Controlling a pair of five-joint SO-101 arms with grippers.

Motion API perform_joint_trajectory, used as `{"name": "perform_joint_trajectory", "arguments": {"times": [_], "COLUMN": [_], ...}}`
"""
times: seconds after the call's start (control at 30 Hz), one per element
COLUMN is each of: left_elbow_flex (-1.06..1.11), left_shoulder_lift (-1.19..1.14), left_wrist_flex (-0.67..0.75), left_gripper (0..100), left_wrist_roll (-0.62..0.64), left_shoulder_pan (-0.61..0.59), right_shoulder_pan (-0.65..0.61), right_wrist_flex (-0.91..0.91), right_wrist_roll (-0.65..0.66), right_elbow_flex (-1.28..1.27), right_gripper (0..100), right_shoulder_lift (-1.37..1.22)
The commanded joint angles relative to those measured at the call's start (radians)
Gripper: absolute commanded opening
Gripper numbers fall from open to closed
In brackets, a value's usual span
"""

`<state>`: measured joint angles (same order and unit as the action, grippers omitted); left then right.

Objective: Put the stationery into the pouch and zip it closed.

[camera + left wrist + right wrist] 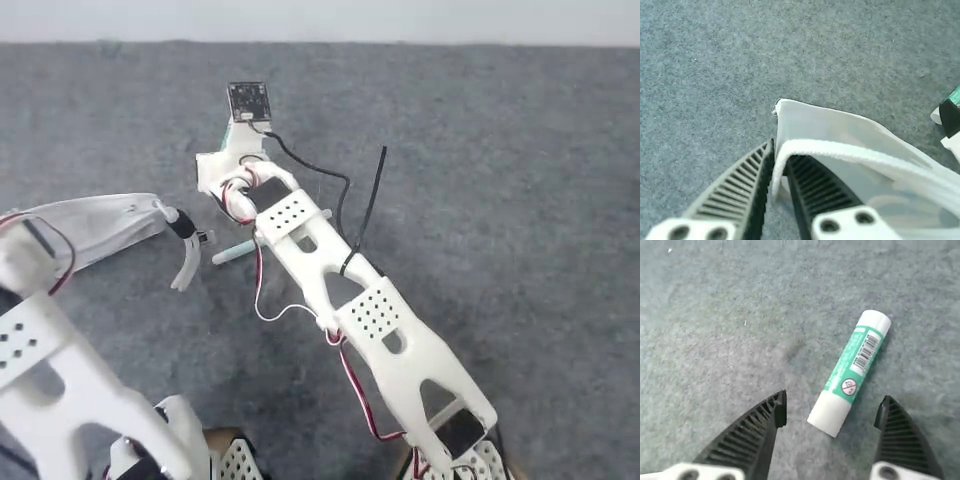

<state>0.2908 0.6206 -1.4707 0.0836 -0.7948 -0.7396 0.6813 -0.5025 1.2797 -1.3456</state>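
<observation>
A green and white glue stick (850, 372) lies flat on the grey mat between the wide-apart fingers of my right gripper (834, 396), which is open and hangs above it. In the high view the right gripper (228, 170) points down at the middle back of the mat. A pale stick (232, 253) lies beside that arm. My left gripper (780, 170) is shut on the zipper rim of the translucent white pouch (865, 145). In the high view the pouch (100, 225) is held off the mat at the left, its black and white zipper pull (185, 228) facing the stick.
Grey carpet-like mat (500, 150) covers the table, with open room at the right and back. A black cable (370, 210) trails off the right arm. Both arm bases (230, 455) stand at the front edge. A pale wall borders the back.
</observation>
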Motion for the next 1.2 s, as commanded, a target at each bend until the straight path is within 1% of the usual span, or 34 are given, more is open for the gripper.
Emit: {"name": "perform_joint_trajectory", "arguments": {"times": [0.0,0.17,0.27,0.37,0.5,0.77,1.07,1.17], "left_elbow_flex": [0.002,0.002,0.002,0.002,0.002,0.002,0.002,0.002], "left_shoulder_lift": [0.005,0.005,0.005,0.005,0.005,0.005,0.005,0.005], "left_wrist_flex": [0.025,0.025,0.025,0.023,0.023,0.023,0.021,0.021], "left_gripper": [1,1,1,1,1,1,1,1], "left_wrist_roll": [0.014,0.014,0.014,0.014,0.014,0.014,0.014,0.014], "left_shoulder_pan": [0.006,0.006,0.006,0.006,0.006,0.006,0.006,0.006], "right_shoulder_pan": [0.021,0.027,0.025,0.025,0.035,0.047,0.061,0.061], "right_wrist_flex": [0.004,0.005,0.005,0.005,0.016,0.191,0.423,0.495], "right_wrist_roll": [-0.003,0.015,0.031,0.034,0.072,0.074,0.078,0.144], "right_elbow_flex": [0.114,0.109,0.063,0.032,0.020,0.040,0.221,0.284], "right_gripper": [27.0,27.0,26.3,19.5,11.2,9.7,9.7,9.7], "right_shoulder_lift": [-0.005,-0.033,-0.035,-0.035,-0.035,-0.024,-0.030,-0.030]}}
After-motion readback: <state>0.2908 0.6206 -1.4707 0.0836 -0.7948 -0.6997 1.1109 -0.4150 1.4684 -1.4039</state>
